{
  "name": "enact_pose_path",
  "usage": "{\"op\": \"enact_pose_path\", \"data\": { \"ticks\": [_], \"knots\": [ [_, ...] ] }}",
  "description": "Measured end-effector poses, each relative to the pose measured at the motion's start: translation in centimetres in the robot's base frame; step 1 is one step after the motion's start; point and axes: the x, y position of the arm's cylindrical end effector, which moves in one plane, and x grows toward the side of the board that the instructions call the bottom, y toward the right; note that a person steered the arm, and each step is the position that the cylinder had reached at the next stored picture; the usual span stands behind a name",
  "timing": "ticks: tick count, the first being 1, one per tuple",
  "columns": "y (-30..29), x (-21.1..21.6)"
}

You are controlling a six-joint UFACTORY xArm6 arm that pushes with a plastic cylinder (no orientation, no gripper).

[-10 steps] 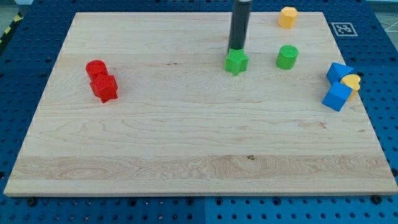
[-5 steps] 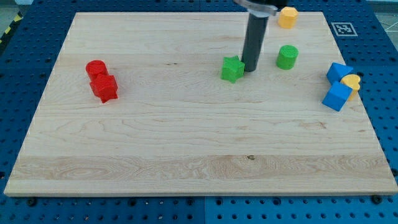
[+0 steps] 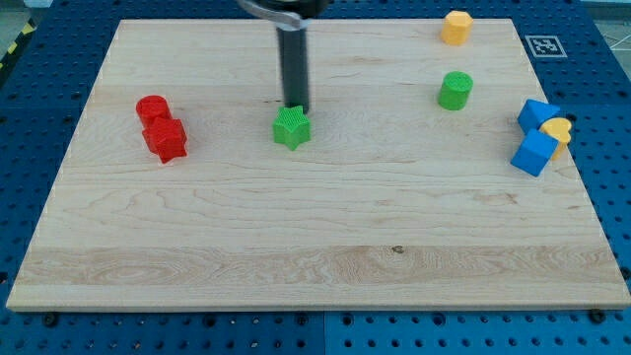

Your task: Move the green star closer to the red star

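The green star (image 3: 292, 128) lies on the wooden board (image 3: 296, 237), left of the board's centre. The red star (image 3: 166, 140) lies near the view's left, touching a red cylinder (image 3: 152, 108) just above it. My tip (image 3: 298, 107) stands right at the green star's upper edge, slightly to its right, touching or nearly touching it. The dark rod rises from there to the view's top. A wide gap of bare board separates the green star from the red star.
A green cylinder (image 3: 455, 90) stands at the upper right. A yellow block (image 3: 455, 27) sits near the top edge. Two blue blocks (image 3: 537, 115) (image 3: 533, 153) and a yellow heart (image 3: 558, 132) cluster at the right edge.
The green star has slid left and slightly down towards the red star. My tip moved from above the star to its right side, then travelled left with it.
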Motion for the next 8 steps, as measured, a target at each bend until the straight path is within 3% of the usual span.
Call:
{"op": "enact_pose_path", "data": {
  "ticks": [1,2,4,6,7,8],
  "knots": [
    [3.0,3.1],
    [1.6,4.4],
    [-7.4,4.2],
    [-1.3,4.2],
    [-1.6,2.9],
    [-6.0,1.1]
  ]
}}
